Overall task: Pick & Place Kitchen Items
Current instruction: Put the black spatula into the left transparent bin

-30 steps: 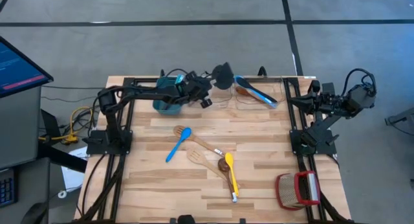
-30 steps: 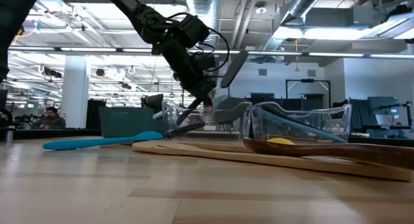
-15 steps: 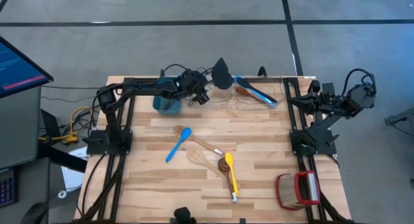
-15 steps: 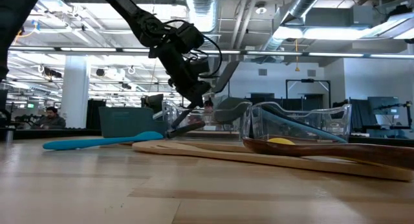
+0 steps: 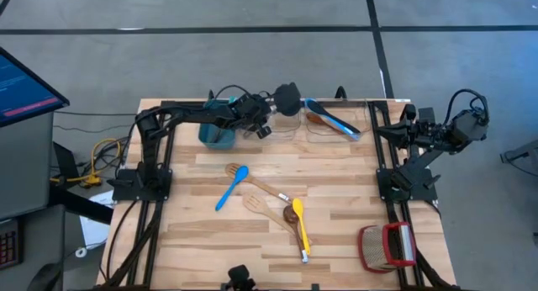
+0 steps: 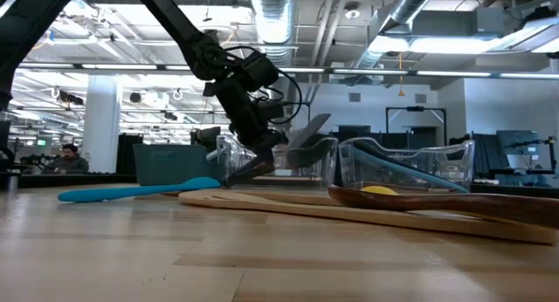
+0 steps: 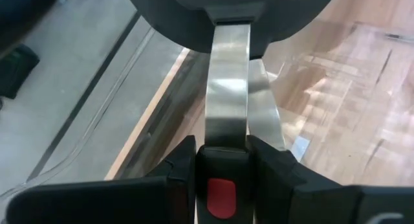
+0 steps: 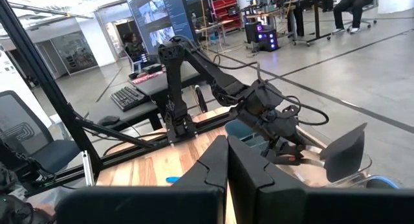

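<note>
I am not finding any readable words, numbers or brand marks here; the monitor point(image 5: 25, 89) beside the table is glowing with lines far too small for me to make out.

This is a robotics lab inside a large industrial hall, not a home kitchen. The wooden table point(image 5: 252, 240) stands on a bare grey concrete floor point(image 5: 252, 55) marked with dark lines. Above the table, exposed silver air ducts point(image 6: 410, 14), pipes and long strip lights point(image 6: 419, 44) run under an open ceiling. Beside the table there is a computer monitor point(image 5: 25, 85) with a lit screen, and yellow cables point(image 5: 88, 165) lie on the floor near it. Far behind the table, more desks with screens point(image 8: 155, 13), a keyboard point(image 8: 129, 98) and an office chair point(image 8: 29, 146) are visible, and a person point(image 6: 65, 158) sits at a desk.
</note>
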You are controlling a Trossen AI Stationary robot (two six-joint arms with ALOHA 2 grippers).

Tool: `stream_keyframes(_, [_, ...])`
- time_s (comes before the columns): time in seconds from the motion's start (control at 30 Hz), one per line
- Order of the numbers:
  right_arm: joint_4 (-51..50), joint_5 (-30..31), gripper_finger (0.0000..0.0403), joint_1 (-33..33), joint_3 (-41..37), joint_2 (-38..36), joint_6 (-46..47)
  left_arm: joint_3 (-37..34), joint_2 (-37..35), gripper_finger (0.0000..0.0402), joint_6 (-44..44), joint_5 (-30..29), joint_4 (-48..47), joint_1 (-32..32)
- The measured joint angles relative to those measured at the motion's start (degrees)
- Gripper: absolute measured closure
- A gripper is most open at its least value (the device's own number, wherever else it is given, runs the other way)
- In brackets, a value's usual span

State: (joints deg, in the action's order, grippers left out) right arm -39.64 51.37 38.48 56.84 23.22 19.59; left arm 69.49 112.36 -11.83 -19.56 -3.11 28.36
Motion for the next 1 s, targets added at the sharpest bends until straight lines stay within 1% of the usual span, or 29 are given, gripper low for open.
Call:
stream_keyframes(0.17, [0.00,0.00,0.0403,0.00,0.00,0.00,-0.02,-0.07,0.00,0.0302,0.29,0.01,0.40,0.05])
stream_keyframes(0.43, [-0.26,0.00,0.0403,0.00,0.00,0.00,-0.02,-0.11,0.02,0.0270,0.32,0.00,0.78,0.07])
stream_keyframes(0.73, [-0.90,-0.02,0.0403,0.02,-0.02,0.00,-0.02,-0.19,-0.33,0.0212,0.30,0.01,1.04,0.00])
stream_keyframes(0.83, [-0.90,-0.02,0.0403,0.02,-0.02,0.00,-0.02,-0.31,-2.06,0.0196,0.23,0.21,0.88,0.00])
stream_keyframes(1.0, [-0.88,-0.02,0.0403,0.02,-0.02,0.00,-0.02,-0.28,-7.36,0.0179,0.17,-0.03,1.42,0.00])
